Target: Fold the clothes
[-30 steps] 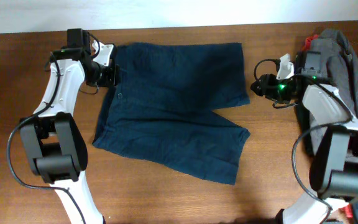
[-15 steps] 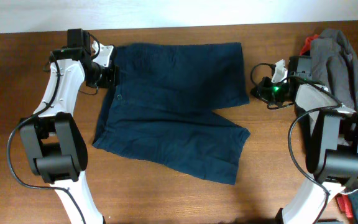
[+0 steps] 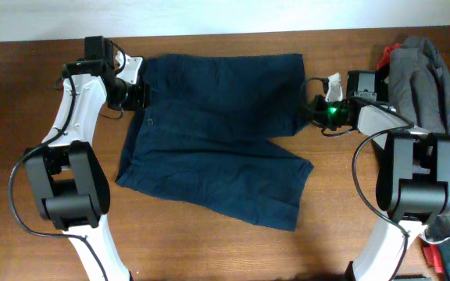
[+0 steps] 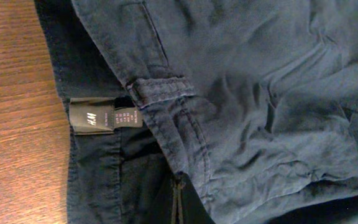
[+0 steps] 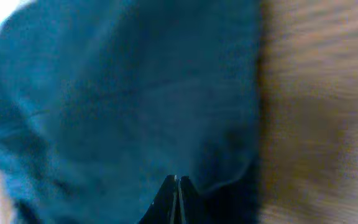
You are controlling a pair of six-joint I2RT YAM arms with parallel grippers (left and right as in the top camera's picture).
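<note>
One pair of navy shorts (image 3: 217,133) lies spread on the worktop (image 3: 209,254). My two claws both pinch it — left claw (image 3: 141,95) at the waistband, right claw (image 3: 311,114) at a leg hem.

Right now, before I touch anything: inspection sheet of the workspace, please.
Surface: brown wooden table, bare around the job's item.
Job's things: dark navy blue woven shorts spread flat, unfolded, waistband toward the left arm, legs toward the right arm.
Clutter: crumpled grey garment heaped at the right edge, with a bit of red fabric beside it.
Grippers: left gripper shut on the waistband; right gripper shut at the far leg's hem, apparently pinching it.
Cables: black cable loops hang off both arms, clear of the shorts.
Surroundings: white wall strip beyond the far edge.
</note>
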